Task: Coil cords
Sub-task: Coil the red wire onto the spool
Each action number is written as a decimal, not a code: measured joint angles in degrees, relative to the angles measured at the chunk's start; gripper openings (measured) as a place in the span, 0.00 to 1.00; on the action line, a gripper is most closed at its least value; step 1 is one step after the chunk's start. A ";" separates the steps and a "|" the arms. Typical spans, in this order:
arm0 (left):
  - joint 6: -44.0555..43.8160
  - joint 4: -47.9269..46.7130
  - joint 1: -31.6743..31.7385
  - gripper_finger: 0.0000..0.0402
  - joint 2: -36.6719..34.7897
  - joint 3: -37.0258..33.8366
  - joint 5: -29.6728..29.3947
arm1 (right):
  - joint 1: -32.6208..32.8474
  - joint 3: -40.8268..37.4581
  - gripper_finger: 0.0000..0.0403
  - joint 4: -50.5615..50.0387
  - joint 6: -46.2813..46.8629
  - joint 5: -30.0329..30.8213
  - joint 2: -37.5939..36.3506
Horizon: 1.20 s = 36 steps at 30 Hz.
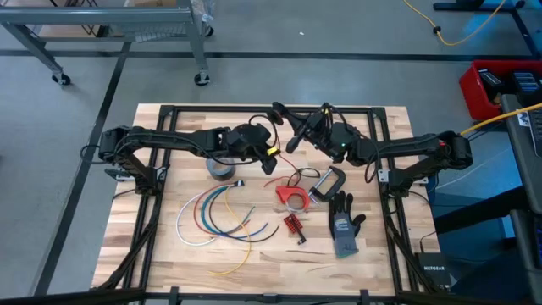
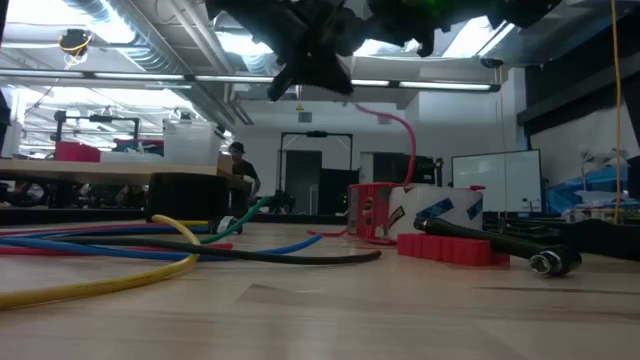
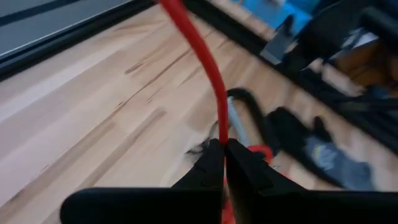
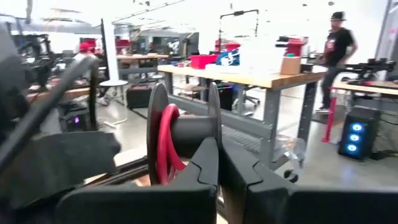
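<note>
The red cord [image 3: 208, 68] runs taut up from the left tool [image 3: 224, 163], whose fingers are pinched closed on it above the far middle of the desk [image 1: 161, 263]; in the right wrist view red turns of it sit wound on a dark spool [image 4: 177, 140] held just beyond the right tool [image 4: 219, 163], whose fingers are pressed together at the spool's rim. The other cords [image 1: 212, 216], white, blue, red, green and yellow, lie in loose arcs on the left half of the desk, touching and crossing one another. Near them, a grey tape roll [image 1: 222, 169] rests below the left arm. To the right lie a red tape dispenser [image 1: 290, 196], a small red comb-like piece [image 1: 293, 224], a clamp [image 1: 326, 183] and a grey glove [image 1: 344, 225], close together. A person [image 4: 336, 56] stands in the room beyond.
</note>
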 joint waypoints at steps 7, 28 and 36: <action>-0.12 3.98 0.34 0.00 0.01 0.00 7.33 | 0.02 1.59 0.01 -3.05 -1.53 -0.55 0.00; 3.45 1.92 1.27 0.00 0.09 5.07 13.67 | 0.02 1.59 0.01 -16.52 -3.28 -4.30 0.00; 3.25 1.11 2.93 0.00 0.09 5.07 13.73 | 0.00 1.59 0.01 -22.33 -3.27 -6.10 0.00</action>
